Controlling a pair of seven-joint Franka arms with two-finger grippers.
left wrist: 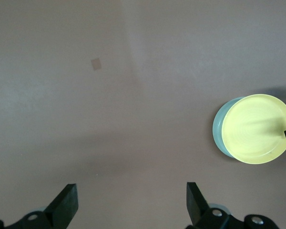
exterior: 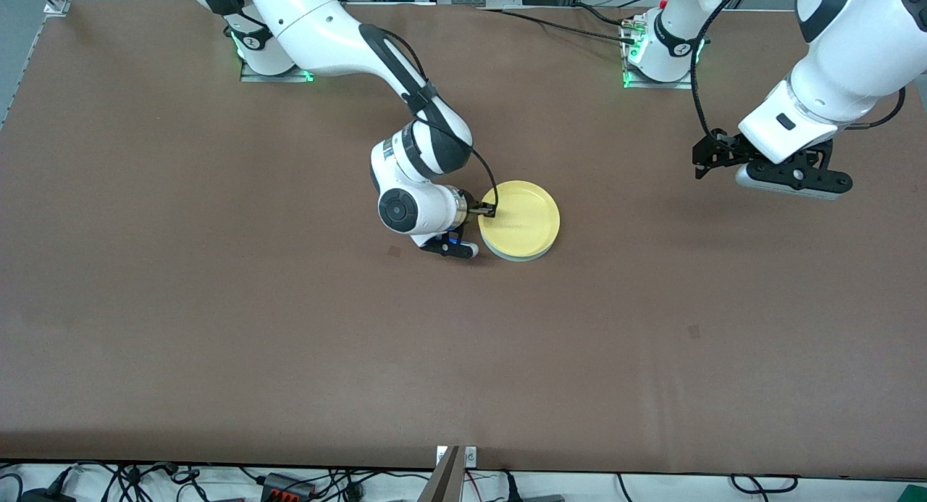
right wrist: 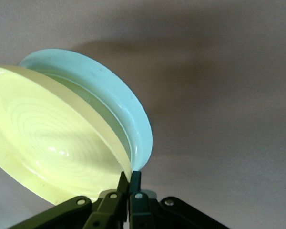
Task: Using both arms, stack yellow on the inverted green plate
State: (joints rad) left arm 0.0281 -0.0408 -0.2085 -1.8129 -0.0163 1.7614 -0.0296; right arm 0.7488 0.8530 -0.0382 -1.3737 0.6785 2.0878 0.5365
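Brown matting covers a wide table (exterior: pixel 217 342), seen from a high front camera facing two white robot arms. Near the middle, the yellow (exterior: pixel 521 218) plate sits on top of the green plate (exterior: pixel 523 256), of which only a thin pale edge shows underneath. The right gripper (exterior: pixel 487 211) reaches in low from its arm's end and meets the yellow plate's rim, probably to steady or settle it on the stack. The left gripper (exterior: pixel 724 158) hangs in the air over bare table toward the left arm's end, waiting well apart from the plates

From the left wrist camera, the left gripper (left wrist: pixel 131 200) has its fingers spread wide with nothing between them, above bare table. The stacked plates lie farther off, yellow (left wrist: pixel 255 129) above, a green (left wrist: pixel 219 131) crescent beneath

From the right wrist camera, the right gripper (right wrist: pixel 128 183) is pinched tight on the yellow (right wrist: pixel 43 143) plate's rim, with the green (right wrist: pixel 114 100) plate's underside turned up just beneath it, so the yellow plate looks slightly tilted and not yet let go
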